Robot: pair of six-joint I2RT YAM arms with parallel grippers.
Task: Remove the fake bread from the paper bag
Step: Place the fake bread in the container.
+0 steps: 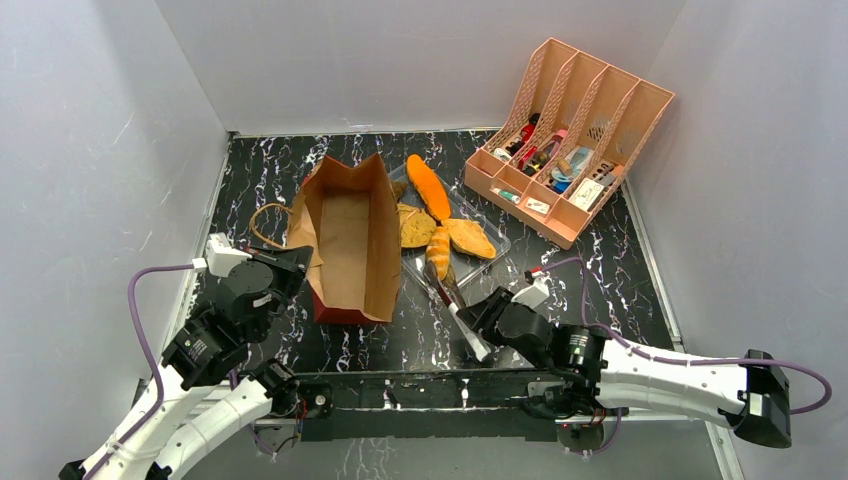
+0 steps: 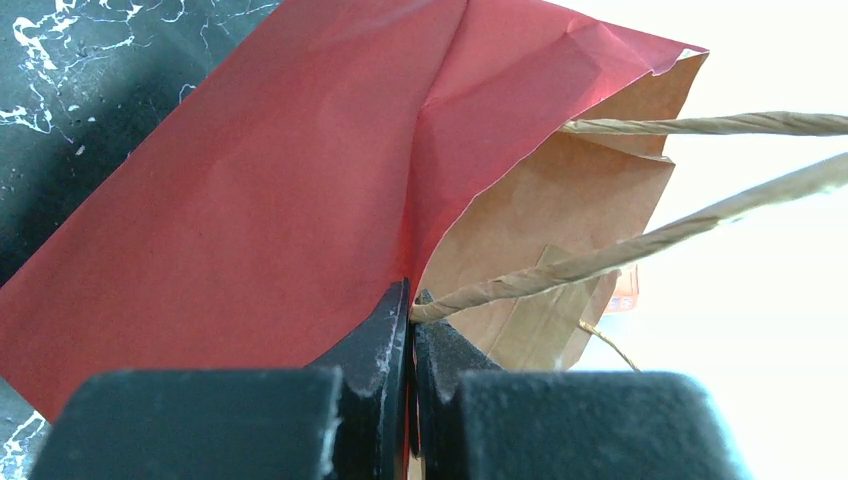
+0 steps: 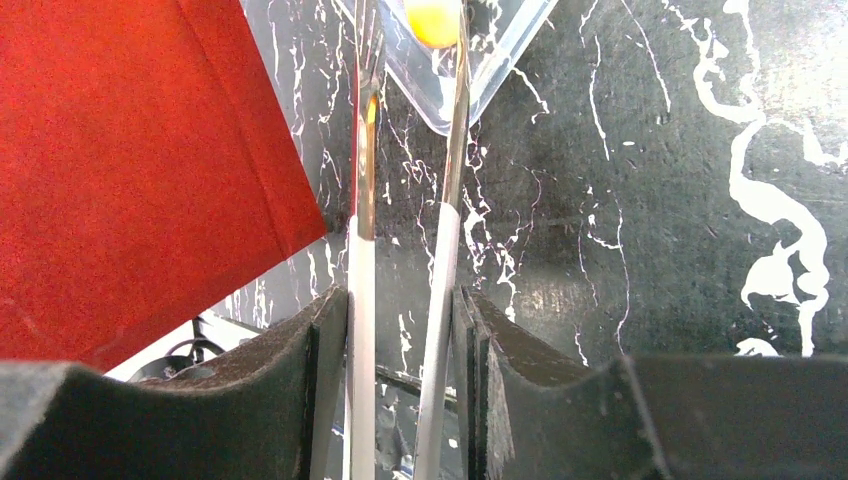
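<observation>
The paper bag (image 1: 345,238) sat on the dark marbled counter (image 1: 610,285), toward the left edge and about midway between the near and far edges. Its mouth gaped up at the overhead camera, showing the brown inside, and the red outer wall faced the near edge. The left claw (image 2: 410,330) was pinched fully shut on the bag's left rim, where one twisted paper handle (image 2: 620,255) came out from between its fingers.

Just right of the bag, and touching or nearly touching it, lay a clear plastic tray (image 3: 500,40). The fake bread (image 1: 428,186) rested in the tray, outside the bag: an orange oblong loaf toward the far edge, with tan flat pieces and a smaller golden piece nearer.

The right claw (image 3: 400,310) was closed narrowly on a pair of tongs (image 3: 440,250), with both white handles pressed between its pads. The metal tips reached over the tray's near corner, and a yellow-orange piece sat between them. Whether the tips actually gripped it could not be told.

A pink slotted organizer (image 1: 580,110) holding small items stood at the far right corner.
</observation>
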